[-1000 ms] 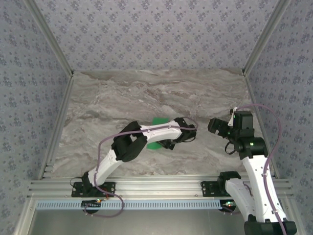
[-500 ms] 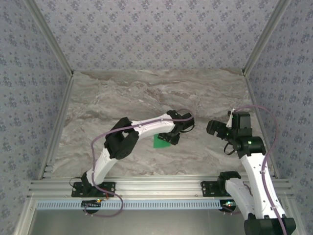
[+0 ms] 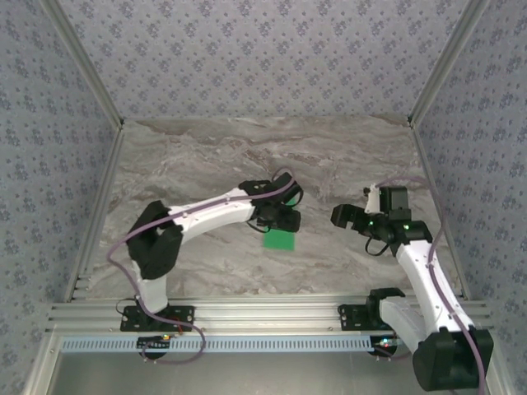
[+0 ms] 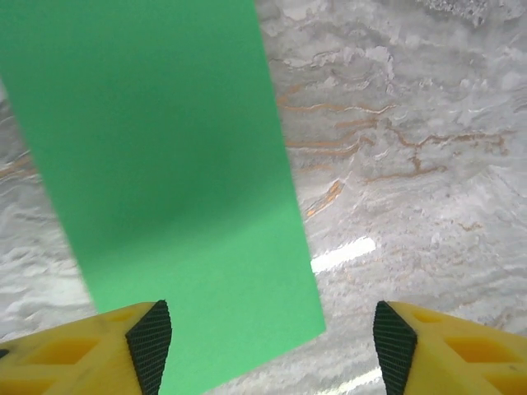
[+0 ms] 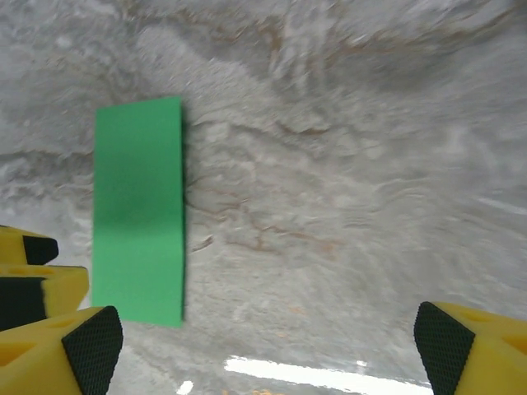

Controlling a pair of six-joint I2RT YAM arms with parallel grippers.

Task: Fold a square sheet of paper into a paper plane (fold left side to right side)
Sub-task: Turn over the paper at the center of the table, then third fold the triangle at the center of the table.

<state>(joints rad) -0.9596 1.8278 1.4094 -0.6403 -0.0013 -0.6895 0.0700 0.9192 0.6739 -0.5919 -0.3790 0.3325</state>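
Note:
The square sheet of paper [image 3: 280, 240] lies flat on the marble table as a narrow bright green rectangle. In the left wrist view the sheet [image 4: 165, 181] spreads ahead of my left gripper [image 4: 272, 350], its near corner below and between the open jaws, nothing gripped. From above, my left gripper [image 3: 282, 224] hangs over the middle of the sheet. My right gripper [image 3: 338, 216] stands open a little to the right of it. In the right wrist view the sheet [image 5: 138, 210] sits at the left, well clear of the right gripper [image 5: 268, 354]. No paper plane shape shows.
The marble table [image 3: 206, 164] is walled by patterned panels at the back and both sides. An aluminium rail [image 3: 263, 317] runs along the near edge with both arm bases on it. The yellow fingers [image 5: 33, 280] of the left gripper show at the left edge of the right wrist view.
My left gripper has opened and risen, uncovering the green sheet, which now lies free on the table. The right gripper has shifted slightly left toward it.

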